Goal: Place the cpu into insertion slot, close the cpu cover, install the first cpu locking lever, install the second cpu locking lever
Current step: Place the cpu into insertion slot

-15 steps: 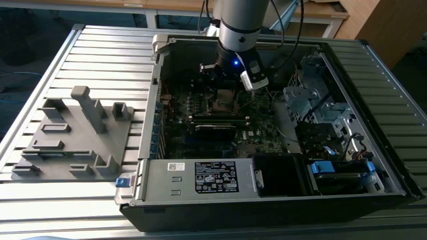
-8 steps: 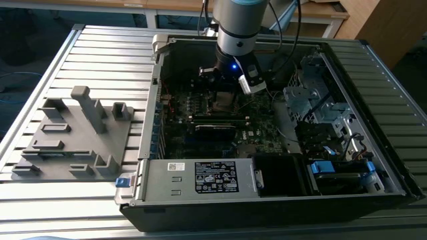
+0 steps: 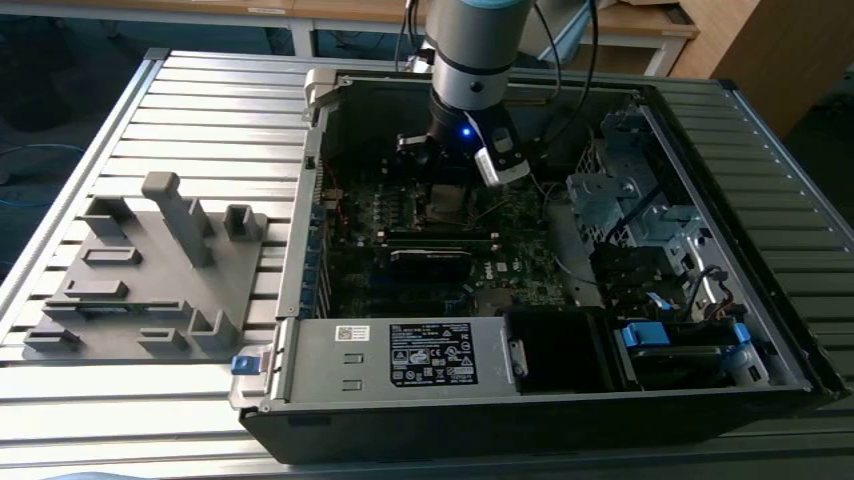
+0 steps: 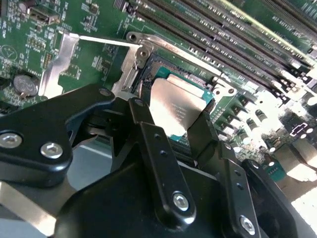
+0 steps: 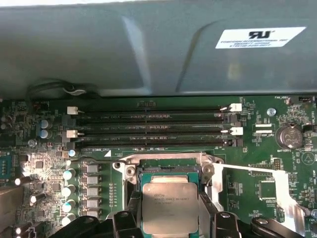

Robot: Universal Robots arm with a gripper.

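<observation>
Tool [image 4: 171, 115] clamps the cpu [image 5: 170, 208] by its edges, poised over the insertion slot [image 5: 167, 174] beneath it; a slight tilt or offset could seat it crooked

Exterior view: off-arm camera set high, looking steeply down over the slatted counter [image 3: 200, 110] into the open computer case [image 3: 747, 250], far enough back to take in the whole case and the arm [image 3: 470, 60] above it. First wrist view: looks past the hand [image 5: 170, 214] almost square onto the green circuit board [image 5: 250, 168], close in, with the case wall [image 5: 148, 49] beyond. Second wrist view: nearer still, from behind the hand [image 4: 173, 106], slanting obliquely across the board. Both wrist views share the cpu [image 5: 170, 206] [image 4: 176, 106], the insertion slot [image 5: 166, 176] [image 4: 156, 67] and the memory slots [image 5: 148, 129] [image 4: 213, 29]. The exterior view holds that same patch small, beneath the arm.
</observation>
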